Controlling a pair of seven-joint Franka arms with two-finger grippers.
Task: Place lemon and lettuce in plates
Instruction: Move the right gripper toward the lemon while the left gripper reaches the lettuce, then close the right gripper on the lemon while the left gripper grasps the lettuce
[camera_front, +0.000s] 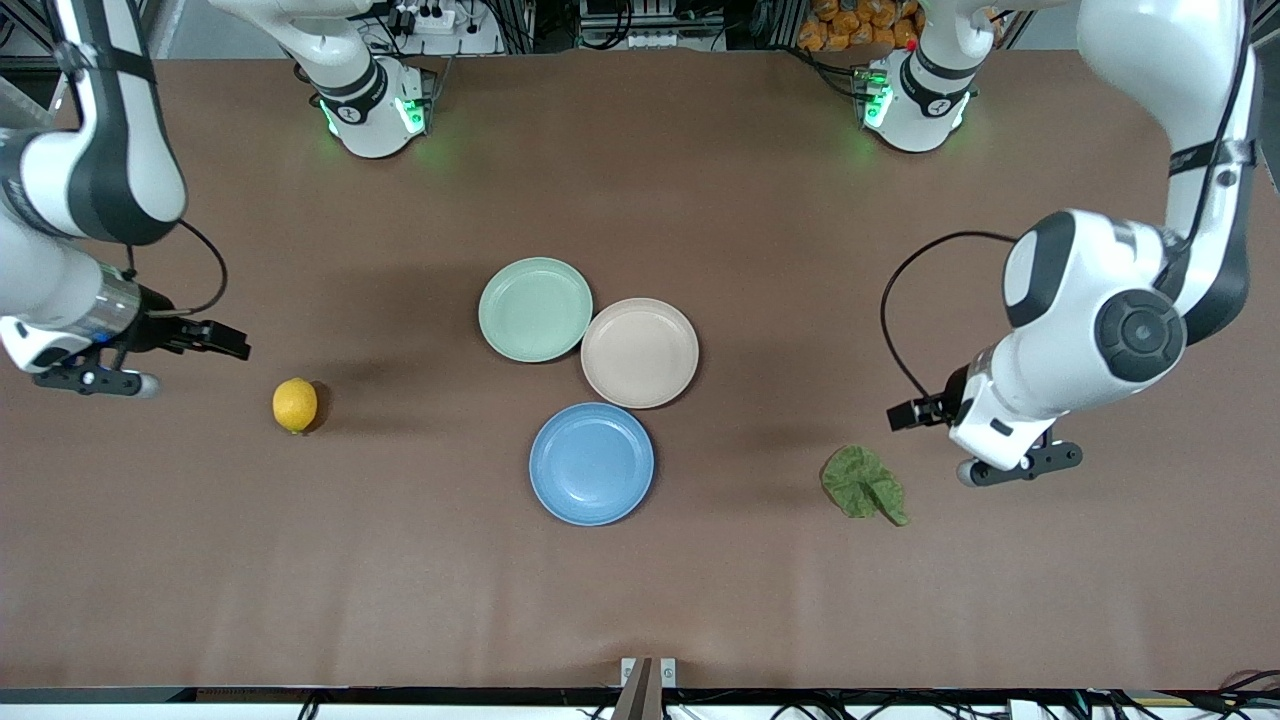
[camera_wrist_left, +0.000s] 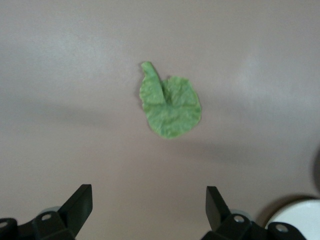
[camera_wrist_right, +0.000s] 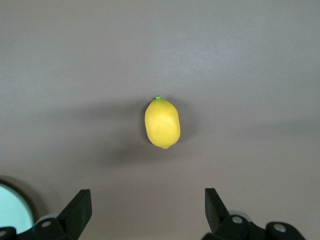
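Nothing plated yet, both claws poised wide

Lemon (camera_front: 295, 404) and lettuce leaf (camera_front: 864, 485) both lie on the bare brown surface (camera_front: 400, 560), so by the look of it no part of the job is done. The lemon sits toward the right arm's end, well apart from the plates; the lettuce leaf lies flat toward the left arm's end, slightly nearer the front camera than the lemon

Three empty plates cluster mid-surface: a light blue plate (camera_front: 591, 463) nearest the front camera, a beige-pink plate (camera_front: 640, 352) just farther from it, and a mint-green plate (camera_front: 535, 309) touching the beige-pink one toward the right arm's end

The right claw (camera_front: 205, 338) hangs in the air beside the lemon, its fingers (camera_wrist_right: 77, 210) spread wide and holding nothing; its wrist view looks straight at the fruit. The left claw (camera_front: 915, 412) hangs beside the lettuce, fingers (camera_wrist_left: 80, 202) likewise spread wide and empty, the leaf centred in its wrist view

All is left to do, I judge: each claw must descend, grasp its item, carry it to a plate and release. The thin, flat leaf looks the harder pick
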